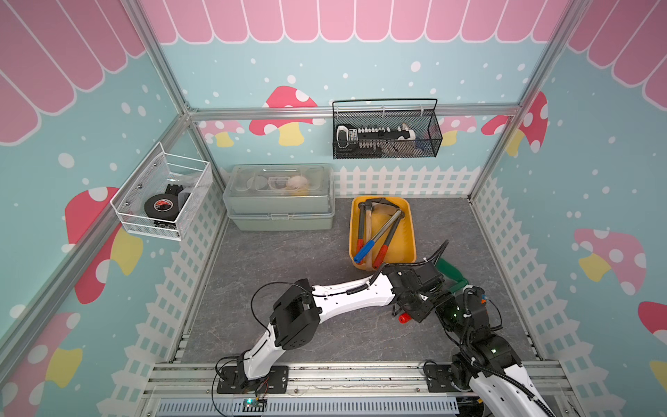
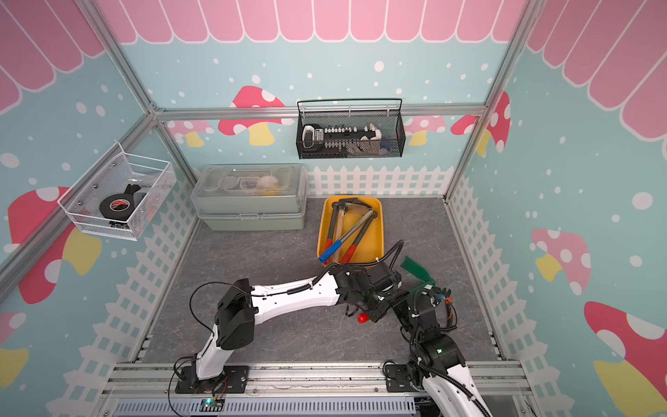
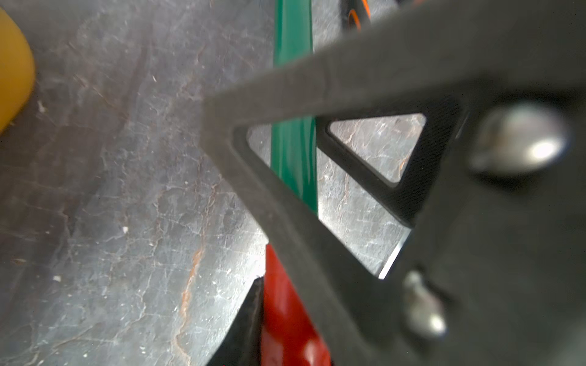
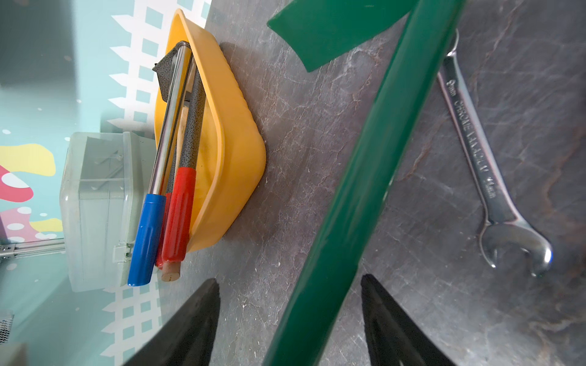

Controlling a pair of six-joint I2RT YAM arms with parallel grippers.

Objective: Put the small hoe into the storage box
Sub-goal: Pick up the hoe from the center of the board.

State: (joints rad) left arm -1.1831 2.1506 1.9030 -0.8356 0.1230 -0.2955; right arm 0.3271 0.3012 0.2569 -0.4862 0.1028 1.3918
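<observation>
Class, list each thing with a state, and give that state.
small hoe: outside the box, held by red grip
left gripper: shut on the hoe
right gripper: open, astride green shaft
storage box: holds other tools, no hoe
grey-green case: lid shut
wrench: lying flat, untouched

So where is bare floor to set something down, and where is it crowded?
Bare: the grey floor between the lidded case, the yellow tray and the left arm; also the strip between that arm and the front rail. Crowded: in front of the tray, where the left gripper, the right gripper, the green hoe and a wrench gather.
</observation>
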